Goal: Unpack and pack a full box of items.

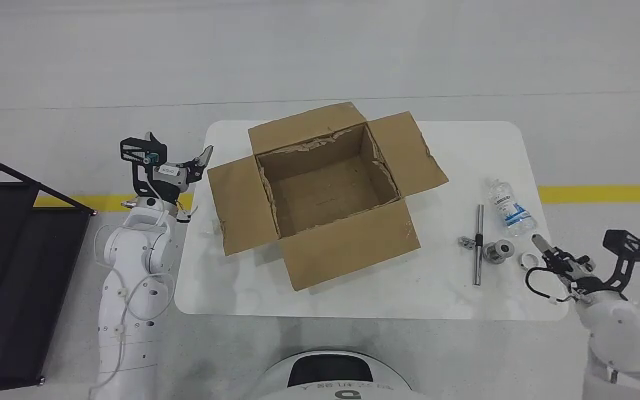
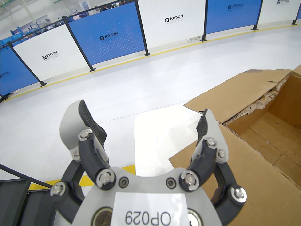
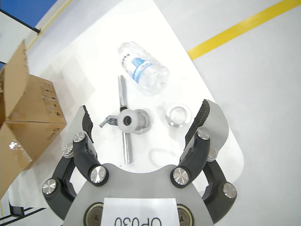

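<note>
An open cardboard box (image 1: 330,195) sits mid-table with its flaps spread and nothing visible inside (image 2: 270,132). Right of it lie a clear water bottle (image 1: 508,207) (image 3: 143,68), a thin metal rod (image 1: 479,245) (image 3: 124,118), a metal spool-like fitting (image 1: 497,250) (image 3: 132,121), a small bolt piece (image 1: 466,242) (image 3: 107,121) and a metal ring (image 1: 529,260) (image 3: 178,115). My left gripper (image 1: 185,165) (image 2: 143,114) hangs open off the table's left edge, beside the box's left flap. My right gripper (image 1: 558,262) (image 3: 144,114) hovers open at the table's right front corner, above the ring and fitting.
The white table (image 1: 445,290) has rounded corners and bare room in front of the box. A black rack (image 1: 30,250) stands on the floor to the left. A yellow floor line (image 1: 590,193) runs behind; fence panels (image 2: 105,36) stand far off.
</note>
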Controlling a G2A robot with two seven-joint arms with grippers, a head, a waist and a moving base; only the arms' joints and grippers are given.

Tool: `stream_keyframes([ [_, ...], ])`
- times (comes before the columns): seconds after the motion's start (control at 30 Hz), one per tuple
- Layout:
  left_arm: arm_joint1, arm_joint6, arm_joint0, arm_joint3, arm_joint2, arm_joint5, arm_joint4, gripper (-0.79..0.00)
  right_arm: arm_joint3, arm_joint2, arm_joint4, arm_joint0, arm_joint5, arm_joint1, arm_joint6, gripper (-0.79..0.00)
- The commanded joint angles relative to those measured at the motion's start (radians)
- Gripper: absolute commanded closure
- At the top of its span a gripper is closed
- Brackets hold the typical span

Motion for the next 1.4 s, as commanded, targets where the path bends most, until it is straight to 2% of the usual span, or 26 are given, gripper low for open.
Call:
stream_keyframes([
  [0.0,0.0,0.0,0.0,0.0,0.0,0.0,0.0,-0.785,0.041,0.011,-0.019,0.028,-0.007,0.011,0.079,-0.785],
  [0.07,0.0,0.0,0.0,0.0,0.0,0.0,0.0,-0.785,0.09,0.015,-0.044,0.073,0.013,0.02,0.119,-0.542],
  [0.1,0.0,0.0,0.0,0.0,0.0,0.0,0.0,-0.785,0.114,0.011,-0.066,0.098,0.028,0.025,0.137,-0.391],
  [0.13,0.0,0.0,0.0,0.0,0.0,0.0,0.0,-0.785,0.135,0.006,-0.086,0.119,0.036,0.029,0.153,-0.354],
  [0.27,0.0,0.0,0.0,0.0,0.0,0.0,0.0,-0.785,0.211,-0.024,-0.181,0.197,0.088,0.043,0.195,-0.397],
  [0.43,0.0,0.0,0.0,0.0,0.0,0.0,0.0,-0.785,0.277,-0.06,-0.241,0.259,0.126,0.053,0.216,-0.354],
  [0.6,0.0,0.0,0.0,0.0,0.0,0.0,0.0,-0.785,0.316,-0.069,-0.266,0.269,0.12,0.059,0.224,-0.329],
  [0.83,0.0,0.0,0.0,0.0,0.0,0.0,0.0,-0.785,0.343,-0.066,-0.269,0.265,0.099,0.066,0.24,-0.339],
  [1.03,0.0,0.0,0.0,0.0,0.0,0.0,0.0,-0.785,0.371,-0.092,-0.287,0.292,0.11,0.072,0.255,-0.274],
  [1.27,0.0,0.0,0.0,0.0,0.0,0.0,0.0,-0.785,0.378,-0.117,-0.308,0.302,0.117,0.076,0.257,-0.246],
  [1.37,0.0,0.0,0.0,0.0,0.0,0.0,0.0,-0.785,0.365,-0.116,-0.299,0.289,0.109,0.077,0.254,-0.185],
])
